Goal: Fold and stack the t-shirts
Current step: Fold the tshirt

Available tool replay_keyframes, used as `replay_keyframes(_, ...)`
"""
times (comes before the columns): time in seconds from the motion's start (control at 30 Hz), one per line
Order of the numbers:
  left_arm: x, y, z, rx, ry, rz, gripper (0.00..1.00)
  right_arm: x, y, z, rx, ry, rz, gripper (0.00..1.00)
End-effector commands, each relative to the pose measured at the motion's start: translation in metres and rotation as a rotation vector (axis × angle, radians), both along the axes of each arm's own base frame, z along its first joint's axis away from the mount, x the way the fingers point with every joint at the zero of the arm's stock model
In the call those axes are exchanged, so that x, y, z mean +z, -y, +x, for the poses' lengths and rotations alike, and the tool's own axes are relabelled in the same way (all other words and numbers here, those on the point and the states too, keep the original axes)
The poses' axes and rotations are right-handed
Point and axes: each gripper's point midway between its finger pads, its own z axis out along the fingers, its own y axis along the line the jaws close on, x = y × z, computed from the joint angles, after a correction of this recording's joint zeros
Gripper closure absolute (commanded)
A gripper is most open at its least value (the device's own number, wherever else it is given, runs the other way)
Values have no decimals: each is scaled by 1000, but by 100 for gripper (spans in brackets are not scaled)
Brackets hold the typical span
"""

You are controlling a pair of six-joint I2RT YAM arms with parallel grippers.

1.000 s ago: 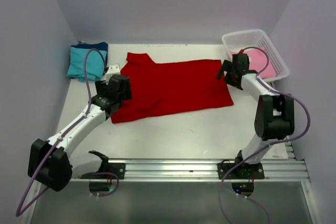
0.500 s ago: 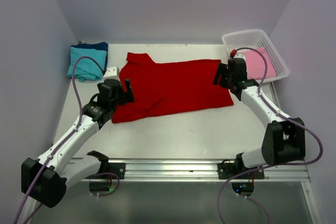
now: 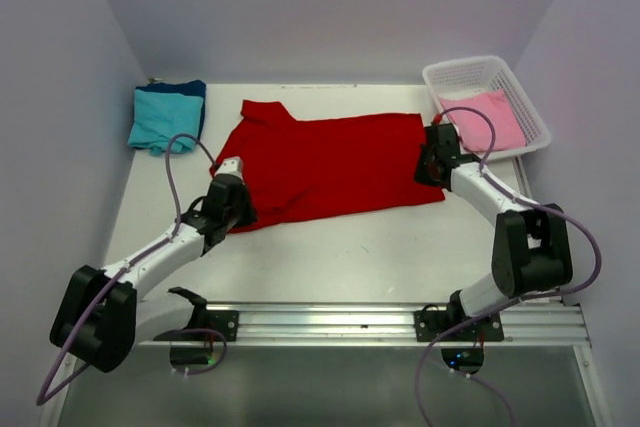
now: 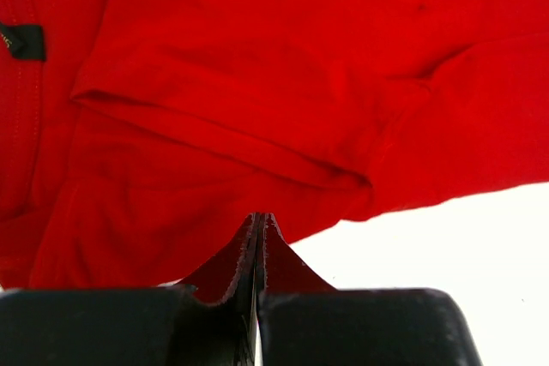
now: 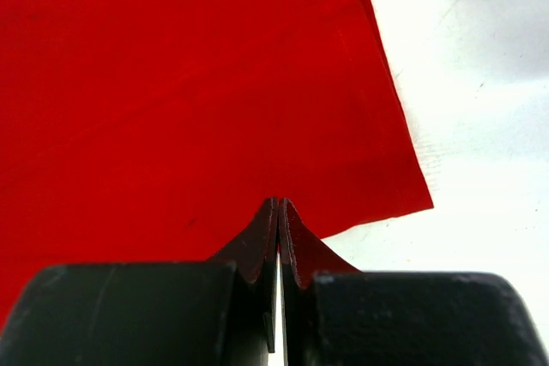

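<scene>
The red t-shirt (image 3: 330,162) lies spread flat in the middle of the desk (image 3: 350,247), collar end toward 10 o'clock and hem toward 3 o'clock. The left claw (image 3: 232,209) sits at the shirt's 8 o'clock corner. In its wrist view the fingers are pressed together, with nothing between the tips. The right claw (image 3: 433,159) sits on the hem edge at 3 o'clock, likewise closed and empty, just beside the hem's near corner.

Bare desk runs along the shirt's 6 o'clock side as far as the rail (image 3: 400,319), and a narrower strip lies open at 12 o'clock.

At 10 o'clock, near the collar, a folded teal t-shirt (image 3: 160,119) rests on a dark blue t-shirt (image 3: 190,89). At 2 o'clock a white lattice basket (image 3: 470,63) holds a pink t-shirt (image 3: 490,119), close behind the right claw.
</scene>
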Motion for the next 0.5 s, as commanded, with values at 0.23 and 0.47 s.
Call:
replay_keyframes(0.23, -33, -21, 0, 138, -86, 72, 100, -37, 15, -14, -88, -136, -65, 100)
replay_keyframes(0.47, -58, -43, -22, 217, -175, 151, 100, -41, 27, -26, -123, -175, -120, 100)
